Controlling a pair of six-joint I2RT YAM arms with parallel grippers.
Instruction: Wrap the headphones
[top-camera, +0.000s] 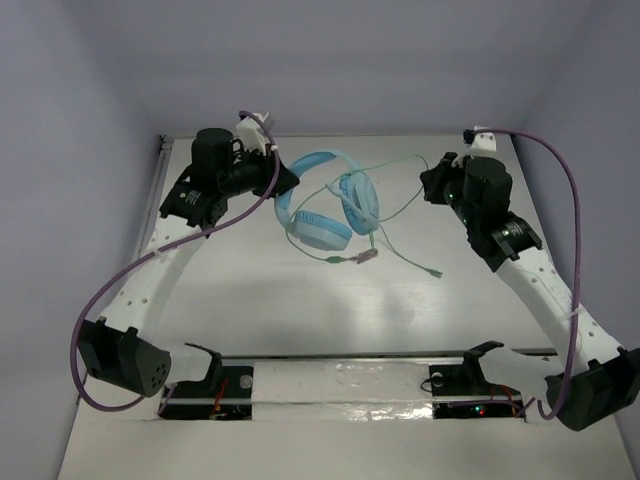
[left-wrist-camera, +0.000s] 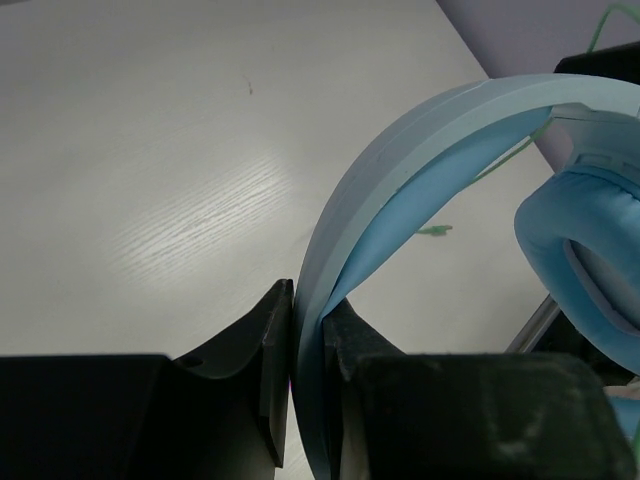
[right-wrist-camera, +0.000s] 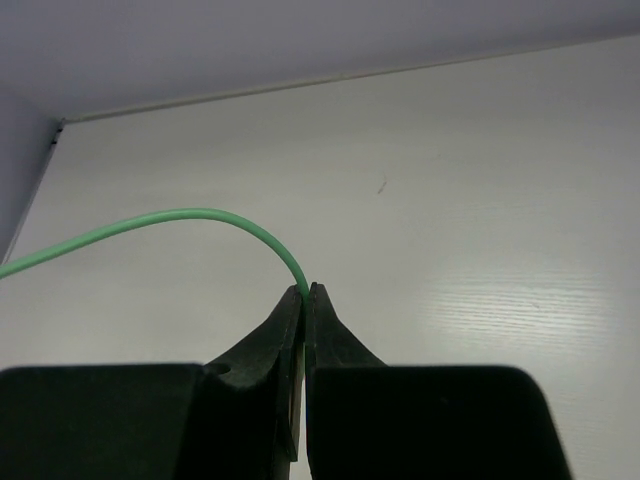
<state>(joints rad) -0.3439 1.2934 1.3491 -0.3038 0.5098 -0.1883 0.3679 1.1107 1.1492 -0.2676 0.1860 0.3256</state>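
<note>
Left gripper (left-wrist-camera: 308, 320) clamped on headband (left-wrist-camera: 400, 160) | right gripper (right-wrist-camera: 305, 300) pinching cable (right-wrist-camera: 190, 213) | headphones (top-camera: 322, 208) far-centre above table (top-camera: 300, 310) | step: likely starting the wrap | next: loop cable round headband, taut

The table (top-camera: 300, 320) under my arms is white with faint wood grain. Blue headphones (top-camera: 320, 228) hang above it. Their green cable (top-camera: 410, 260) trails across it.

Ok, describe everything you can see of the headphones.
The headphones are light blue and plastic-looking, their padded cups close together above the table. The left jaws are shut on the headband. The right jaws pinch the thin green cable, which trails loose to its plug.
</note>
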